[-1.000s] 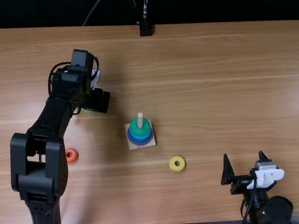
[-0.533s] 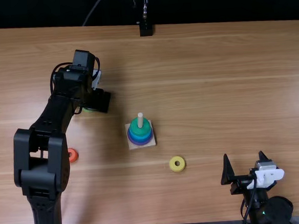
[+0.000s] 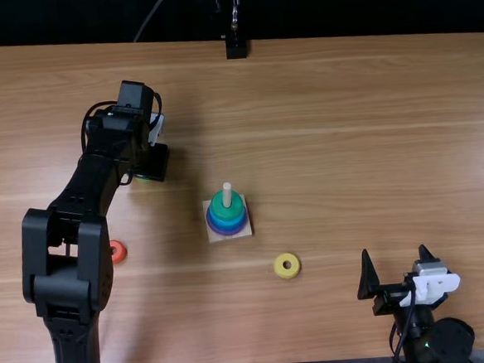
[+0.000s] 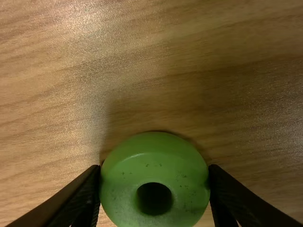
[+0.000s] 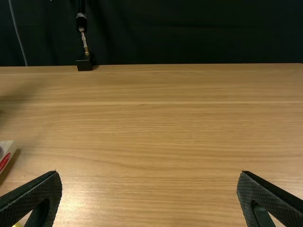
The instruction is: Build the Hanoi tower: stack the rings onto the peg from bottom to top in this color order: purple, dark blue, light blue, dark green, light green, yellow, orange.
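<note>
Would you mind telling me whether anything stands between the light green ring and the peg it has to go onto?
Nothing visible does. From the light green ring, between the left gripper's fingers, the path to the peg crosses no object; the orange ring and yellow ring lie nearer the robot, off that line.

A robotics lab.
Black jointed robot arms [image 3: 70, 272] at a flat, light brown wooden table [image 3: 347, 141]; black cloth curtain [image 5: 189, 33] behind.

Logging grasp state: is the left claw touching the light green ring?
Touching. In the left wrist view, the left claw has one finger against each of two opposite sides of the light green ring, with no gap at either.
</note>
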Robot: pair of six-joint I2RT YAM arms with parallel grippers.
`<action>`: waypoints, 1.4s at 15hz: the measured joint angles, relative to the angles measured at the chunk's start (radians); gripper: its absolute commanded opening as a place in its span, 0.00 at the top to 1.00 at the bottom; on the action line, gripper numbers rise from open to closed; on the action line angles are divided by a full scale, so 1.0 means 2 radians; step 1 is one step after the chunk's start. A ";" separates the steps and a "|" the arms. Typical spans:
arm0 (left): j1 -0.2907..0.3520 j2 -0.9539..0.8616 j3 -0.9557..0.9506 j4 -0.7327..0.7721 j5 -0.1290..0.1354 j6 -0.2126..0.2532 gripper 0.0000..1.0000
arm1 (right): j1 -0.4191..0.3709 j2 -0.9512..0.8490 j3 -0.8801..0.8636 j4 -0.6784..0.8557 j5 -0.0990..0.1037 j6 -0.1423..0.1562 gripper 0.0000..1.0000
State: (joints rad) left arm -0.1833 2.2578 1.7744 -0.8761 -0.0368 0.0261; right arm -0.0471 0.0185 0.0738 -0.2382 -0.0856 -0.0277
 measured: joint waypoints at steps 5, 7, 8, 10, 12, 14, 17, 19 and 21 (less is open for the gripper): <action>0.000 0.000 0.065 -0.054 0.007 0.000 1.00 | 0.000 0.000 0.000 0.000 0.000 0.000 0.00; 0.000 -0.004 0.066 -0.105 0.011 0.000 1.00 | 0.000 0.000 0.000 0.000 0.000 0.000 0.00; 0.000 -0.011 0.066 -0.138 0.016 0.000 1.00 | 0.000 0.000 0.000 0.000 0.000 0.000 0.00; 0.000 -0.046 0.066 -0.168 0.028 0.000 1.00 | 0.000 0.000 0.000 0.000 0.000 0.000 0.00; 0.000 -0.109 0.066 -0.169 0.041 0.000 1.00 | 0.000 0.000 0.000 0.000 0.000 0.000 0.00; -0.002 -0.172 0.048 -0.161 0.051 -0.001 1.00 | 0.000 0.000 0.000 0.000 0.000 0.000 0.00; -0.048 -0.224 -0.009 -0.166 0.052 -0.002 1.00 | 0.000 0.000 0.000 0.000 0.000 0.000 0.00; -0.073 -0.225 -0.014 -0.178 0.055 -0.004 1.00 | 0.000 0.000 0.000 0.000 0.000 0.000 0.00; -0.090 -0.236 -0.014 -0.199 0.054 -0.021 1.00 | 0.000 0.000 0.000 0.000 0.000 0.000 0.00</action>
State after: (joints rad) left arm -0.3630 1.7851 1.7458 -1.2747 0.0711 -0.0151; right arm -0.0467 0.0185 0.0738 -0.2382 -0.0856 -0.0277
